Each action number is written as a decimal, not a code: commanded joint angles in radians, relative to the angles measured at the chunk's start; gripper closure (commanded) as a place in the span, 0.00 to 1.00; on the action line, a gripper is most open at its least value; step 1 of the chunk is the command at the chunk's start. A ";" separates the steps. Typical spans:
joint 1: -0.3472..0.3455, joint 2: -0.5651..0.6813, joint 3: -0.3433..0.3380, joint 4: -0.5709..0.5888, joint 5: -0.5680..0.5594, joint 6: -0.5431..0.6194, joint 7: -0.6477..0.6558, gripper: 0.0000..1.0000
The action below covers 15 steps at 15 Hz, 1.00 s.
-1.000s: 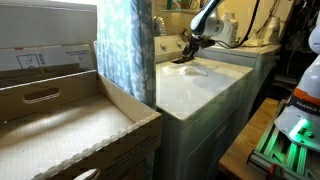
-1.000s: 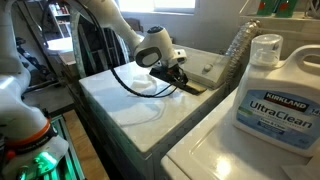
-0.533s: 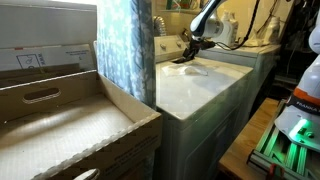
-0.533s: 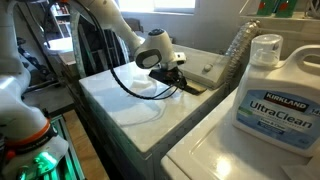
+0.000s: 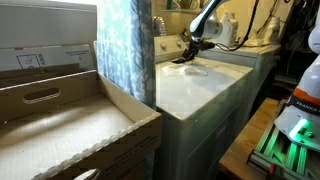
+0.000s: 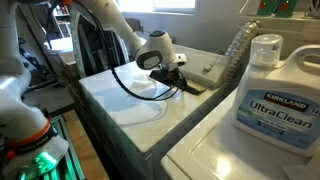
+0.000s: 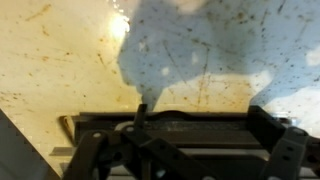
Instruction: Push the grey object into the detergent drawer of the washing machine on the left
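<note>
The washing machine has a broad glossy white top in both exterior views (image 5: 205, 92) (image 6: 125, 108). My gripper (image 6: 178, 78) hangs low over its rear edge, next to the raised control panel (image 6: 212, 62); it also shows in an exterior view (image 5: 187, 57). The grey object (image 6: 190, 87) is a small dark flat piece lying at the lid's rear edge under the fingers. In the wrist view my gripper (image 7: 185, 142) has its fingers wide apart, with the dark grey bar (image 7: 200, 126) lying across between them. Whether the fingers touch it is unclear.
A second white washer (image 6: 215, 155) stands close by with a large white detergent jug (image 6: 275, 85) on it. A curtain (image 5: 125, 45) and an open cardboard box (image 5: 70, 125) stand beside the washing machine. A black cable (image 6: 135, 85) loops over the lid.
My gripper has shifted very slightly downward; the grey object stays in about the same place.
</note>
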 commanded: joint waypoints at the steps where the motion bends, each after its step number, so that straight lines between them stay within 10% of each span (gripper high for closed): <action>1: -0.028 0.050 0.029 0.051 0.025 0.018 -0.025 0.00; 15: -0.051 0.127 0.054 0.132 0.019 0.050 -0.040 0.00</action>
